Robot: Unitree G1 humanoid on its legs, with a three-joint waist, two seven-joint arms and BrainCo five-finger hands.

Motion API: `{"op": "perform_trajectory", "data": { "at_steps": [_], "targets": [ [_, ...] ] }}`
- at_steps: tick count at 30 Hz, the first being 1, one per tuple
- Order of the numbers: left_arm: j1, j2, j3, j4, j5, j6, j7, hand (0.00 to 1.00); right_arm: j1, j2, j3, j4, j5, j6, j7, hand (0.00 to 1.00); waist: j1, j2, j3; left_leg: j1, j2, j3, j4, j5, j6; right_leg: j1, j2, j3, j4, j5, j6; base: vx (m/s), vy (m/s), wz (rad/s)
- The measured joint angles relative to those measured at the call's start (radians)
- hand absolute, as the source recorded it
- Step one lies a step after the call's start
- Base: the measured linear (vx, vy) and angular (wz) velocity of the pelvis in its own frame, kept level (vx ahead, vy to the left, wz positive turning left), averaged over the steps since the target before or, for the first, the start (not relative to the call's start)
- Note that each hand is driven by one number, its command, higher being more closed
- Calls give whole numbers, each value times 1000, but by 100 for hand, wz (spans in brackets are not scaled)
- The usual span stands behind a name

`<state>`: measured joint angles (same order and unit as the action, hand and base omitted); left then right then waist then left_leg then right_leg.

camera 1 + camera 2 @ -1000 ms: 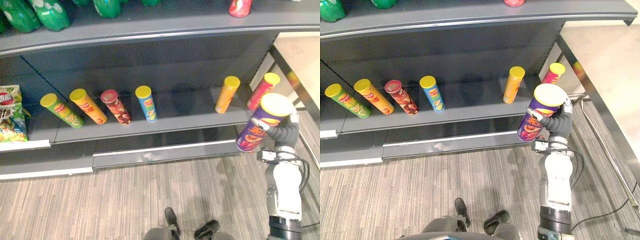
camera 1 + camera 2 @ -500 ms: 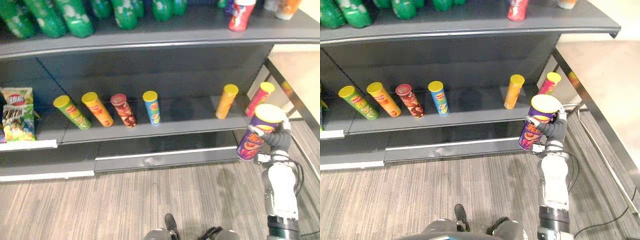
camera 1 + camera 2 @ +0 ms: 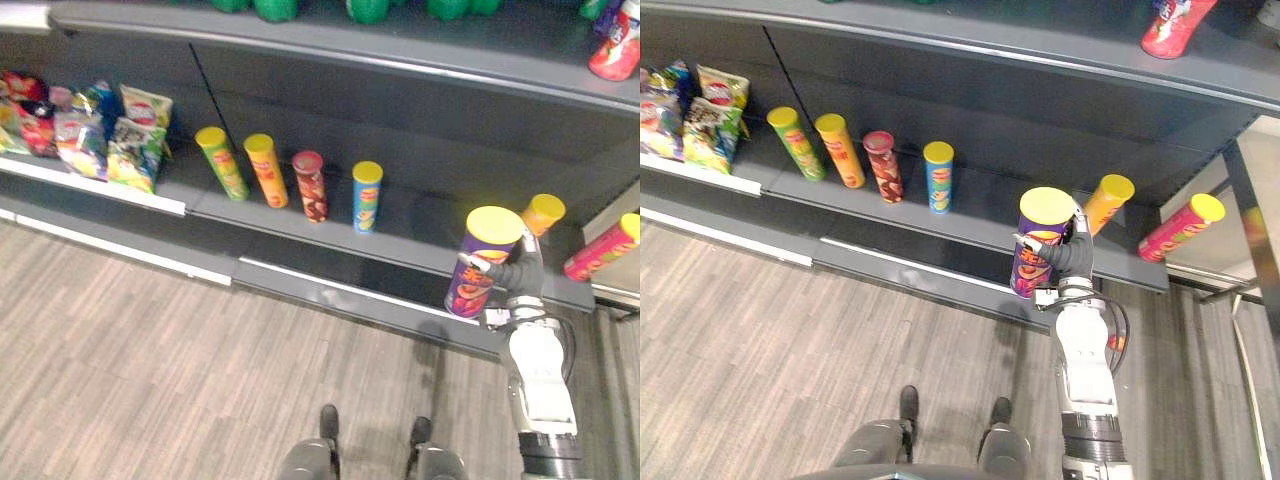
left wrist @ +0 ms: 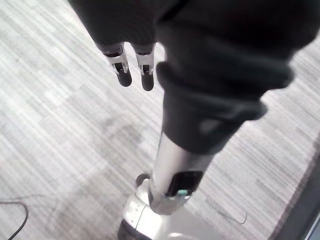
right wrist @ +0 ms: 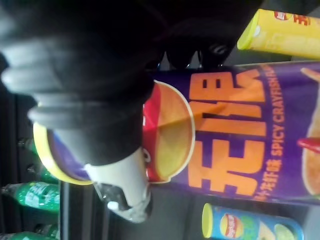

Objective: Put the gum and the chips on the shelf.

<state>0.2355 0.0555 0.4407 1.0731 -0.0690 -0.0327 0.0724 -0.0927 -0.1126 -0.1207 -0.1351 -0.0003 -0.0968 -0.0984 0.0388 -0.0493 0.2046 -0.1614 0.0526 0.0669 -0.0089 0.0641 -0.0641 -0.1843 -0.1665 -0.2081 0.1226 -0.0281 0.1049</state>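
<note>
One chips can (image 3: 490, 248), upright in the right hand (image 3: 524, 278), just short of the shelf (image 3: 420, 228).
The left hand (image 4: 132, 65) hangs loose-fingered over the floor (image 4: 60, 125); right fingers curl round the can, and the bare gap between blue can (image 3: 367, 196) and orange can (image 3: 543, 212) lies straight ahead.
</note>
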Motion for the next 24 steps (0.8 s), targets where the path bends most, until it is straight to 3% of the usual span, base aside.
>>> {"op": "perform_trajectory", "data": {
  "at_steps": [4, 7, 19, 24],
  "targets": [
    [-17, -9, 18, -6, -2, 0, 2, 0, 35, 15, 9, -13, 1, 0, 16, 100, -10, -1, 0, 7, 69, -29, -86, 55, -32, 4, 78, -44, -45, 23, -43, 121, -205, 8],
    [-33, -12, 21, -7, 2, 0, 11, 0, 47, 14, 21, -18, 0, -1, 22, 100, -11, 8, 3, 8, 79, -39, -85, 50, -39, 15, 89, -55, -57, 21, -45, 82, -78, 5],
    [-106, -12, 35, 1, 12, -2, 36, 0, -2, 19, 177, -51, -33, -17, 13, 100, -7, 25, 16, -16, 60, -76, -86, 47, -43, 16, 75, -81, -70, 20, -44, 1, 6, 9],
    [-131, -15, 4, 2, 12, -2, 60, 0, -171, 79, 178, 4, -41, -22, -88, 100, 6, 50, 61, -31, 48, -88, -86, 56, -41, -5, 58, -89, -41, 15, -41, -17, 15, 7]
  ]
}}
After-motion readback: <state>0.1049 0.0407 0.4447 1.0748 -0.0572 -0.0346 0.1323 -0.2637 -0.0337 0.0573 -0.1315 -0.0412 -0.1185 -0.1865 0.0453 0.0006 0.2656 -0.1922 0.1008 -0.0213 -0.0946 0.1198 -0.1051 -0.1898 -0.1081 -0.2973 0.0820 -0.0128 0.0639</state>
